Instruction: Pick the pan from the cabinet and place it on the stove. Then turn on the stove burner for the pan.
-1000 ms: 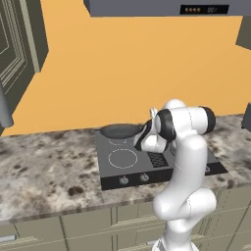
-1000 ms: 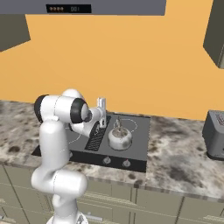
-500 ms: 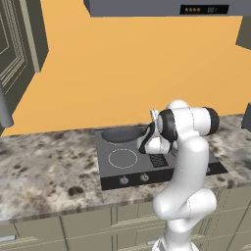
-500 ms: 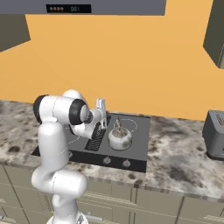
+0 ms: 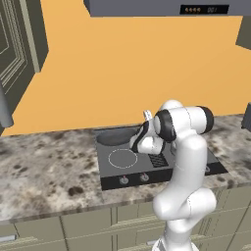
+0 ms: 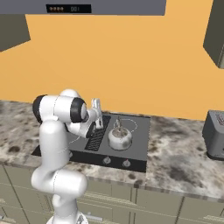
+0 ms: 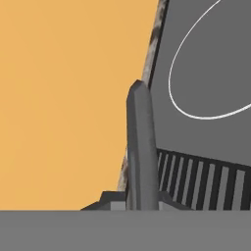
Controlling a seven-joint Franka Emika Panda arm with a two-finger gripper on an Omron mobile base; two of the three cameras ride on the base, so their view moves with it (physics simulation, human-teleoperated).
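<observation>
Hanging at the far left of the left base view, the cabinet shows its grey-beige panelled side, high above the speckled stone bench. Right of that bare stretch lies the stove, a flat black cooktop sunk into the bench with four small knobs along its front edge. The pan is held tilted over the stove's rear left corner, close to the orange wall. Just in front of the pan is a thin white burner ring with nothing on it.

From the pan's right edge the handle runs into the robot's hand. In the hand view it rises as a long dark grey bar between the two finger tips, so the jaws are pressed together on it. Beside the handle in that view are the wall, the back edge of the stove, a white ring and the ribbed grille.

The white arm bends over the middle of the stove. Right of the grille, the right base view shows a silver kettle standing on the front right ring. Further right, well apart from the stove, a grey toaster stands on the bench.
</observation>
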